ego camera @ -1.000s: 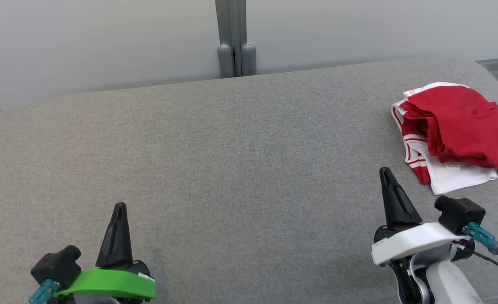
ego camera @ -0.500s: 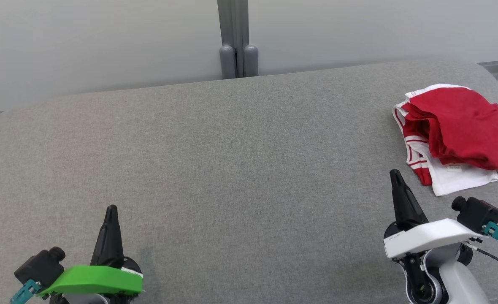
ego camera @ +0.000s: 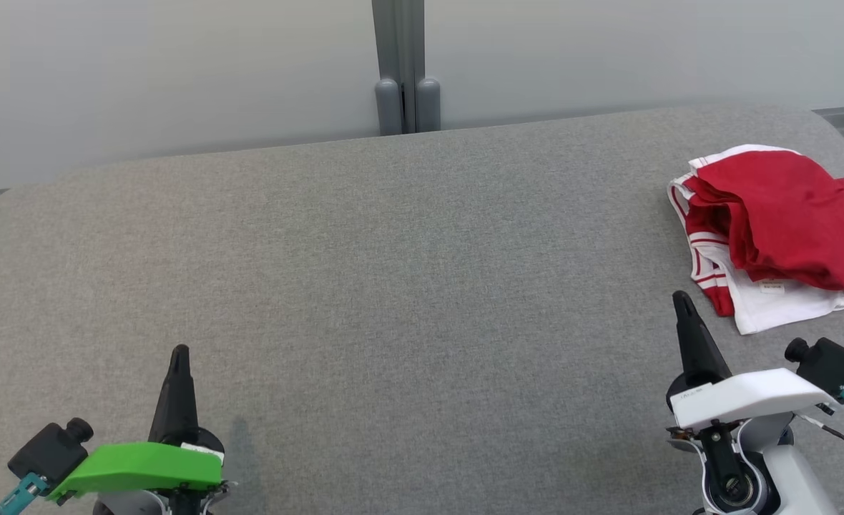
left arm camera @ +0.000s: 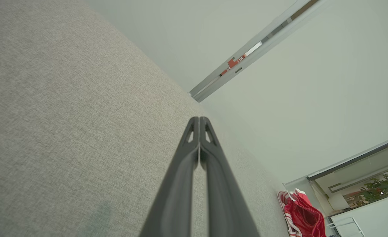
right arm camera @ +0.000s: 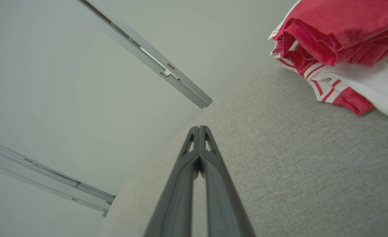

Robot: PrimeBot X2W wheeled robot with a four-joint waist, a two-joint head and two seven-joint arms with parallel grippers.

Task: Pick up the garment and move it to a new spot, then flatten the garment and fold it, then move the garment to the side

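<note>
A folded red-and-white fabric garment (ego camera: 779, 222) lies at the far right of the grey cloth-covered table (ego camera: 393, 250). A small white tag (ego camera: 772, 287) on its white part is too small to read. The right gripper (ego camera: 681, 297) sits near the garment's near-left corner, apart from it, with its jaws pressed together. The left gripper (ego camera: 179, 352) is at the near left, also with its jaws pressed together.

Grey fabric surface (ego camera: 393, 250), pale wall (ego camera: 179, 71) behind

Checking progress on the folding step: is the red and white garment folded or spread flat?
Folded, roughly: the garment lies in stacked red layers over a white one, not spread flat.
</note>
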